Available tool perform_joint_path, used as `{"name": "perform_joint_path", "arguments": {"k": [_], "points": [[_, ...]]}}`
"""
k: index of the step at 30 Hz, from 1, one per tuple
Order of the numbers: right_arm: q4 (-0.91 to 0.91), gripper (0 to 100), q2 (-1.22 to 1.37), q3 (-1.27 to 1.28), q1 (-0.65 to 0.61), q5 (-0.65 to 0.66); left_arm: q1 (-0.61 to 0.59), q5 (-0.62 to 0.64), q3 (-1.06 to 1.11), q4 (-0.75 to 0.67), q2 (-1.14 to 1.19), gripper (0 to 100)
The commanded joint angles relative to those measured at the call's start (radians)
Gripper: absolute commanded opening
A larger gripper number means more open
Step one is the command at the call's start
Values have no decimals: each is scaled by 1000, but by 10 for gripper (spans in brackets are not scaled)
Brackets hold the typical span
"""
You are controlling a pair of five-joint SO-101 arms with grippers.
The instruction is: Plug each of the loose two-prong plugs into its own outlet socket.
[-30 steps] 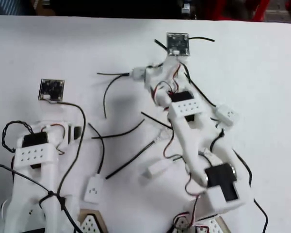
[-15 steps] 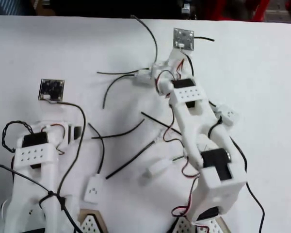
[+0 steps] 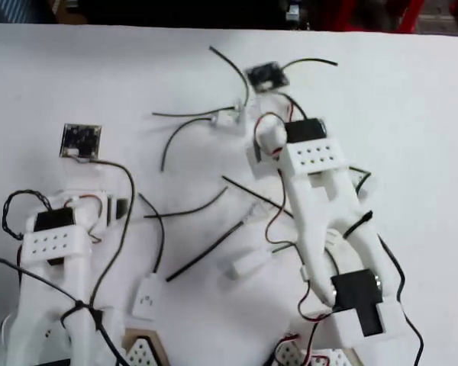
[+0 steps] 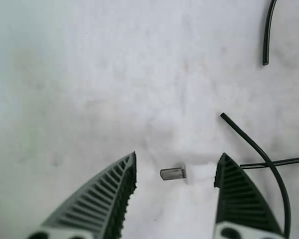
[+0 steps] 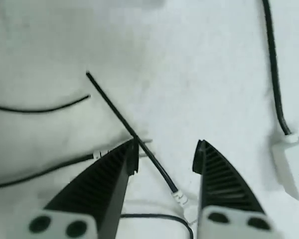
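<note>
Both fingers (image 5: 114, 179) of the right hand (image 5: 167, 144) are standing apart. The plug (image 5: 181, 199) is lying between them, its cord (image 5: 114, 112) slanting away.

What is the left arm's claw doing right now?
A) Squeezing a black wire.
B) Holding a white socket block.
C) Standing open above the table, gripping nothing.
C: in the left wrist view the left claw has its fingers spread apart over the white table, and a small grey piece lies between them, touching neither.
</note>
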Motion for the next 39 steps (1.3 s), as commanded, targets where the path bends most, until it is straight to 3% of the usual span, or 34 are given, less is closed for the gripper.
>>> {"name": "perform_joint_path", "arguments": {"k": [1,5,13,21,27,33,39], "points": [[87,170,8,-44,7,98,-8,3,-5,-17,-33,252],[102,170,68,-43,-22,189,-8,3,-5,-18,-33,252],[185,170,88,-44,-84,600,-8,3,-3,-18,-33,252],[186,170,87,58,-88,881,-8,3,-3,-18,-33,252],[185,170,82,94,-96,942,-8,3,-3,-18,-33,252],[180,170,-39,196,-185,941,-8,3,-3,-18,-33,252],[-56,172,-232,448,-223,942,-8,3,-3,-18,-33,252]]}}
